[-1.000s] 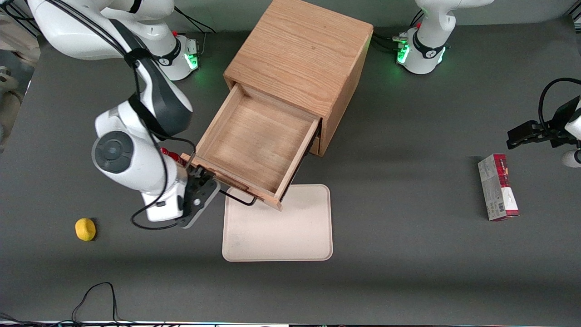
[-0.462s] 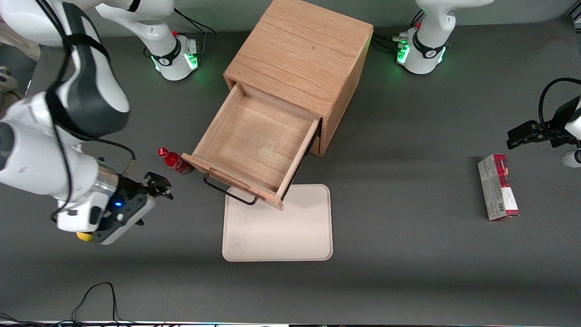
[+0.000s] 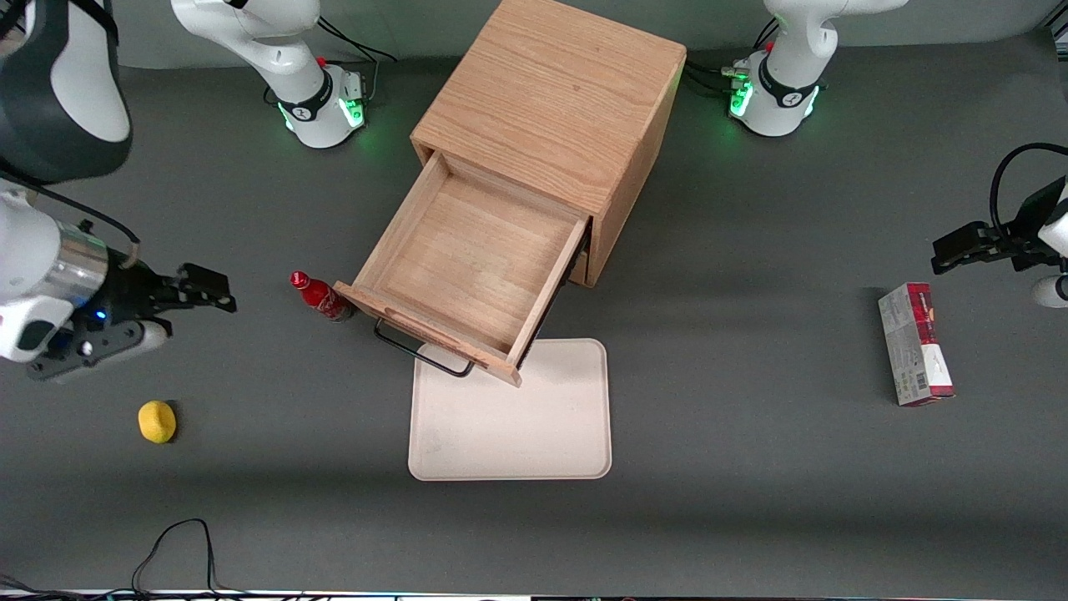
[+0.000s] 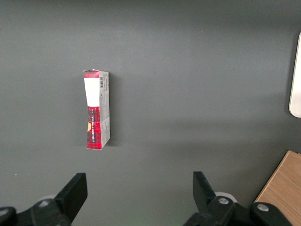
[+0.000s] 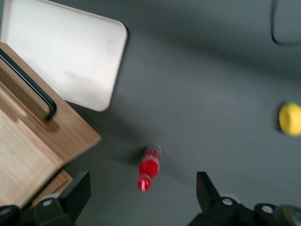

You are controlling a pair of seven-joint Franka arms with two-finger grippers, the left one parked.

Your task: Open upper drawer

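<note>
Upper drawer (image 3: 471,265) stands pulled well out of the oak cabinet (image 3: 555,117), its tray bare, black wire handle (image 3: 421,353) overhanging the rim of the cream tray (image 3: 511,434) on the bench (image 3: 751,467). Tool (image 3: 204,292) hangs spread and holding nothing, toward the working arm's end of the bench, well apart from the handle. Red bottle (image 3: 319,297) lies between tool and drawer, just beside the drawer's front corner; yellow ball (image 3: 157,421) sits nearer the front camera than the tool.

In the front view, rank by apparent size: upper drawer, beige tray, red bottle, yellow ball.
1. upper drawer, open
2. beige tray, close to the drawer
3. red bottle
4. yellow ball, close to the bottle

The gripper is open, clear of the handle.
</note>
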